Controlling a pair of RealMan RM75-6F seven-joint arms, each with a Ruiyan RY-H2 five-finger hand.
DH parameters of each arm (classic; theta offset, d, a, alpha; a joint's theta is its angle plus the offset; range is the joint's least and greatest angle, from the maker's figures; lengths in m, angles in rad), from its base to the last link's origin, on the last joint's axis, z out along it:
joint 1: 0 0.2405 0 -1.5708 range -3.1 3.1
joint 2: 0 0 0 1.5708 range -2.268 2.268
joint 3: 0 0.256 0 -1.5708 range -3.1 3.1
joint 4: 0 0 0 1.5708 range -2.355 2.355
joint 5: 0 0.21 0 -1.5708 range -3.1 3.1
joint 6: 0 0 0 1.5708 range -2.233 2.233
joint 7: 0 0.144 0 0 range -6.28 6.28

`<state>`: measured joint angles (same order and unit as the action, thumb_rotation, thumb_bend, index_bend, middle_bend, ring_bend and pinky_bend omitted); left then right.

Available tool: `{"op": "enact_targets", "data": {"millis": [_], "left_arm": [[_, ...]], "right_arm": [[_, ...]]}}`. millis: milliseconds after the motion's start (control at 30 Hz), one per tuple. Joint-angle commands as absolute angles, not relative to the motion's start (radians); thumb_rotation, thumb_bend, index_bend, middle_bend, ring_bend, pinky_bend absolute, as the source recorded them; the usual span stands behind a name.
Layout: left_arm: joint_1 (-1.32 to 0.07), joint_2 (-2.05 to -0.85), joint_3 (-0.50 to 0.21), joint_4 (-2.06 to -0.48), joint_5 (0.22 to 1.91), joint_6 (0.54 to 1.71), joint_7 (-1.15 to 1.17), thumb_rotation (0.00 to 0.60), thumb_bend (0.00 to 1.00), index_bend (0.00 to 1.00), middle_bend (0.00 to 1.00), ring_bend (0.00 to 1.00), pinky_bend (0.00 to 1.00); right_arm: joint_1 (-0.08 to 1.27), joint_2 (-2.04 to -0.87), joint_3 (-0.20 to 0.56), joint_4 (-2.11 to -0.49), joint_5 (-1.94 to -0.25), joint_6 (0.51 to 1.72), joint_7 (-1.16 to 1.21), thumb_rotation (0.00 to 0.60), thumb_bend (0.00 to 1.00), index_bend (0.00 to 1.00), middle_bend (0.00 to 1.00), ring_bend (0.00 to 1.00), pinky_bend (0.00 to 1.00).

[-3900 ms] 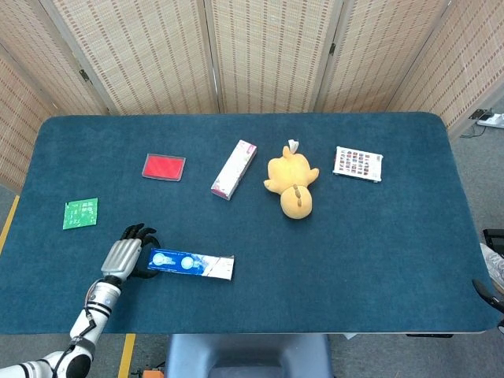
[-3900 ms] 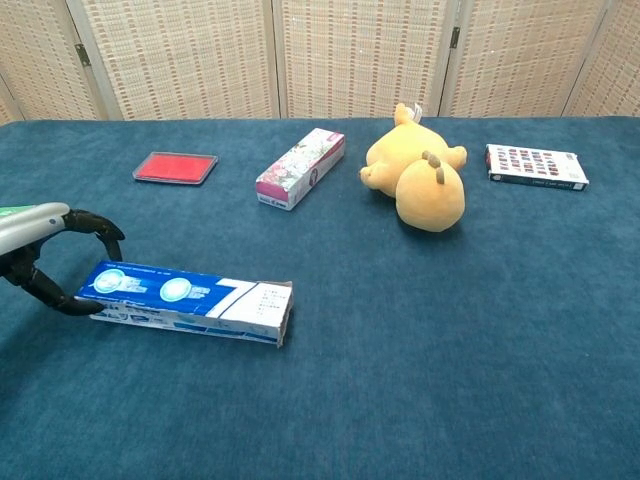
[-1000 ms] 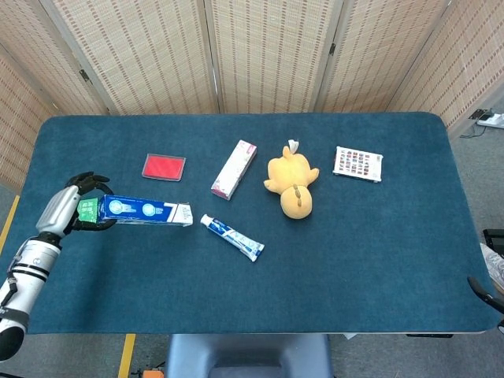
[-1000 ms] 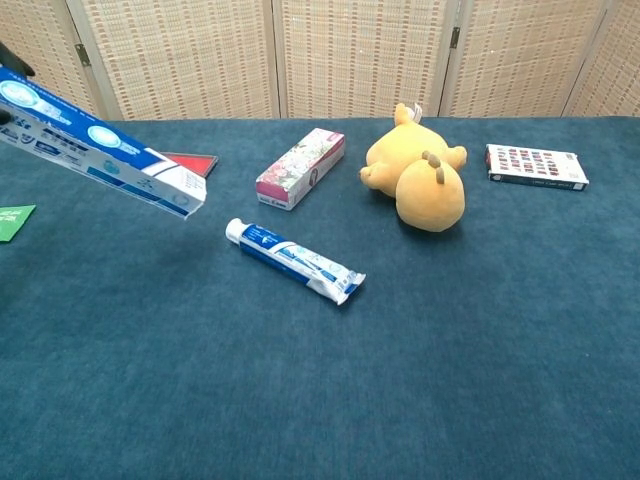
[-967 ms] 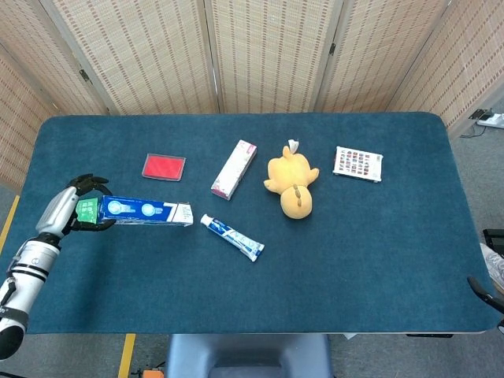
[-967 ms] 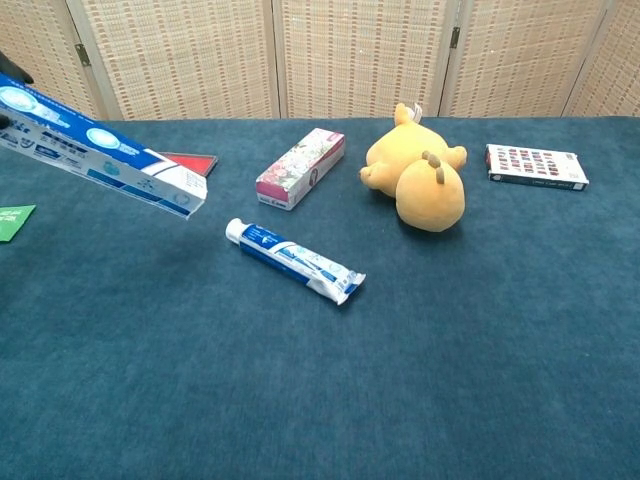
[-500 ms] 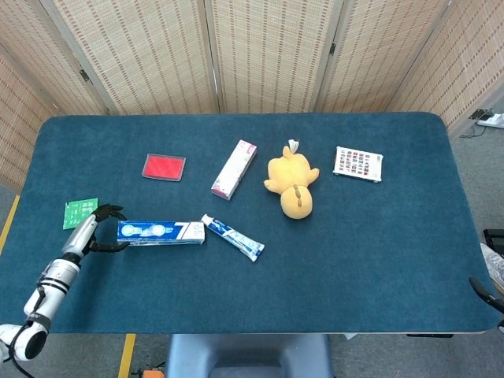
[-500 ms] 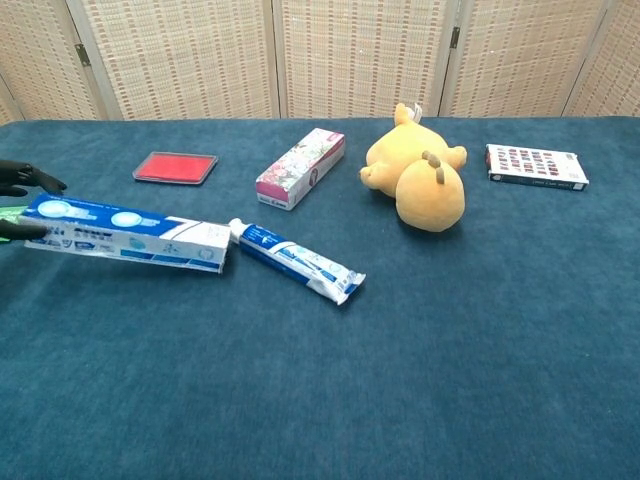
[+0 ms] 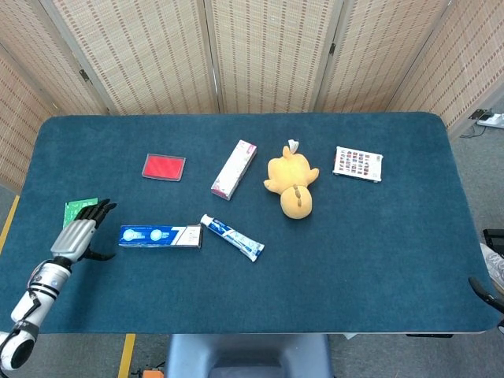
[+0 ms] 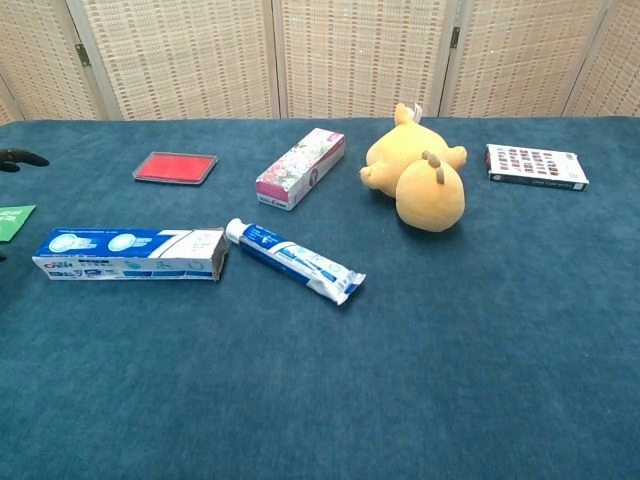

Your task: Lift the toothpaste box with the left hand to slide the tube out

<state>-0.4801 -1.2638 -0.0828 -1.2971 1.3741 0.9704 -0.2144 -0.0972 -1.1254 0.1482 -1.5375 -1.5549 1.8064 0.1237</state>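
Observation:
The blue and white toothpaste box [image 9: 160,235] [image 10: 130,253] lies flat on the table at the front left, its open end facing right. Just right of that end lies the toothpaste tube [image 9: 231,237] [image 10: 293,260], cap toward the box, out on the cloth. My left hand [image 9: 79,234] hovers left of the box with its fingers spread, apart from it and holding nothing. In the chest view only dark fingertips [image 10: 20,158] show at the left edge. My right hand shows only at the right edge of the head view.
A red flat case [image 9: 164,167], a pink floral box [image 9: 234,168], a yellow plush toy [image 9: 292,183] and a patterned card pack [image 9: 358,164] lie across the far half of the blue table [image 9: 378,252]. A green card [image 9: 77,209] lies near my left hand.
My left hand lowered the raised box onto the table beside the tube, then let go and drew back to the left with its fingers spread.

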Motion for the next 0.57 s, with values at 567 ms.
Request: {"op": "enact_targets", "data": {"millis": [567], "left_arm": [[-0.202,-1.163,-0.025,-1.425,1.434,1.438,-0.023,0.600,0.18,0.07,0.00,0.00,0.00]], "right_arm": [[-0.028,-1.131,0.135,-1.588,-1.513,1.650,-0.031,0.600,0.17,0.00,0.00,0.00,0.00]]}}
